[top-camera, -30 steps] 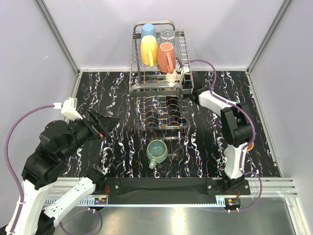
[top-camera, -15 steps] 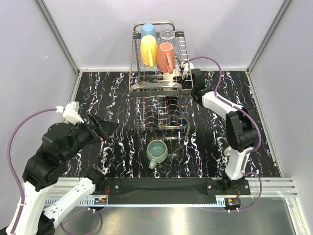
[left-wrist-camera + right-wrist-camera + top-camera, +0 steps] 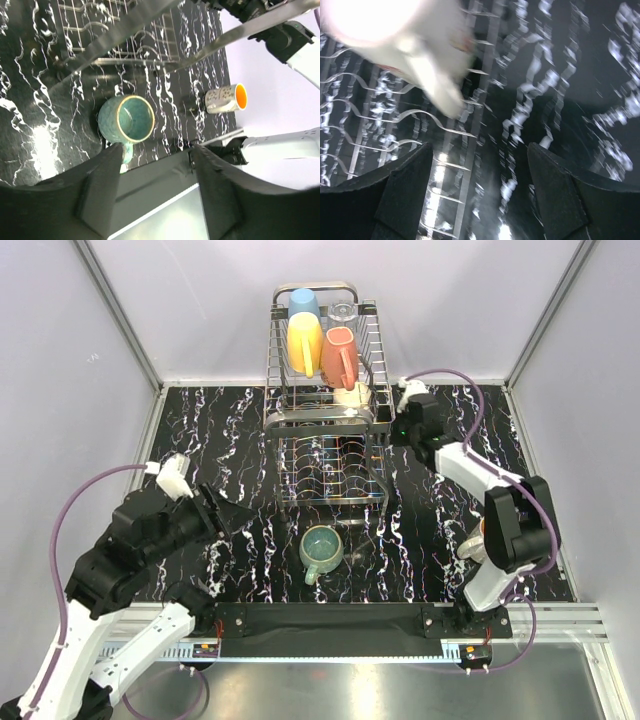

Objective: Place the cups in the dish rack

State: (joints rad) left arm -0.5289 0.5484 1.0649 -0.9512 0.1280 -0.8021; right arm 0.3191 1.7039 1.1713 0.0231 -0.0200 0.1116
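The chrome dish rack (image 3: 280,420) stands at the back middle. Its upper basket holds a light blue tumbler (image 3: 304,303), a clear glass (image 3: 343,312), a yellow mug (image 3: 305,343) and a salmon-pink mug (image 3: 339,355); the lower basket holds a cream cup (image 3: 350,394). The cream cup (image 3: 395,30) shows blurred above my right gripper (image 3: 479,150), which is open and empty beside the rack's right side (image 3: 388,428). A teal-green mug (image 3: 322,548) stands upright on the table in front of the rack. My left gripper (image 3: 238,508) is open and empty, to the left of the teal mug (image 3: 132,118).
A grey speckled cup with an orange inside (image 3: 225,99) stands upright near the right arm's base, partly hidden by that arm in the top view. Grey walls enclose the black marbled table (image 3: 200,430) at the left, right and back.
My right gripper opened and drew back to the right of the rack, leaving the cream cup in the lower basket. The left arm moved toward the teal mug, its jaws narrowing somewhat.
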